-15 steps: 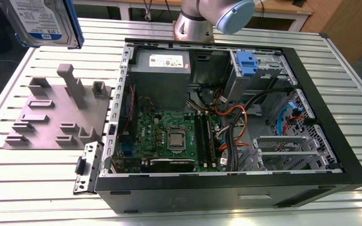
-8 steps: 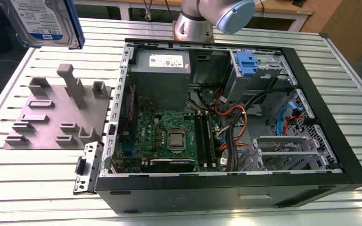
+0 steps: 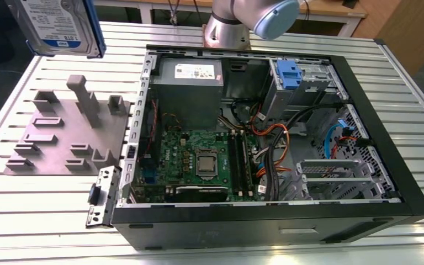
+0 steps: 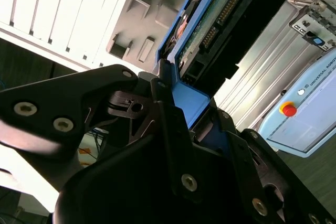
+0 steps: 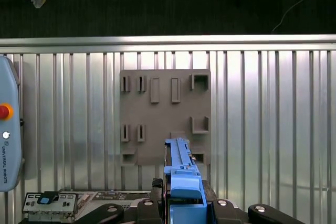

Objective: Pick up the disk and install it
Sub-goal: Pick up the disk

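The disk (image 3: 61, 25) hangs high in the air at the exterior view's upper left, above the table, its white-and-blue label facing the camera and blue rails along its edges. In the second wrist view my gripper (image 4: 184, 109) is shut on the disk (image 4: 212, 22) at its blue rail end, and the green circuit-board side and connector pins show. The first wrist view looks along the disk's blue rail (image 5: 182, 174), held edge-on between the black fingers (image 5: 149, 209), right above the grey fixture plate (image 5: 165, 116).
The open computer case (image 3: 411, 182) lies on the slatted table, with a drive bay and its blue tab (image 3: 289, 74) at the back. The grey fixture plate (image 3: 64, 132) lies to the case's left in the exterior view. The arm's base (image 3: 231, 27) stands behind the case. A teach pendant (image 5: 8, 129) lies on the table.
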Available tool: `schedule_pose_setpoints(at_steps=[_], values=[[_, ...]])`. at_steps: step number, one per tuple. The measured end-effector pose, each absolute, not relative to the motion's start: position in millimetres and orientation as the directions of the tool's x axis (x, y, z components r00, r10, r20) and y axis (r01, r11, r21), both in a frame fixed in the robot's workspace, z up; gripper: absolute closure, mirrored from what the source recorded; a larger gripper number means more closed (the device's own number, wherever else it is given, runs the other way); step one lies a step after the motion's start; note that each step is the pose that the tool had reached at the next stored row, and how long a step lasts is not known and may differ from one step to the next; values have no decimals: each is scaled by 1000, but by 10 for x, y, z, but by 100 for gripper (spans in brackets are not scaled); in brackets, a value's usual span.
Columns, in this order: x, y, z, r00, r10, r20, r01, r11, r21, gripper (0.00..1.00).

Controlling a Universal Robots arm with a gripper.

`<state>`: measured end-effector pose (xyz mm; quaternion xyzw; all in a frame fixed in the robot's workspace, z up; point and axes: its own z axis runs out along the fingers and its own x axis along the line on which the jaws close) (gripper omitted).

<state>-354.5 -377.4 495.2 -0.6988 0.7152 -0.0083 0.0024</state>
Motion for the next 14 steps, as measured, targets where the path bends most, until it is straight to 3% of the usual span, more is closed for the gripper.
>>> schedule_pose_setpoints(at_steps=[14], values=[[-3282,-3775,4952,-23,-1000,8,-1000,23,-15,64]])
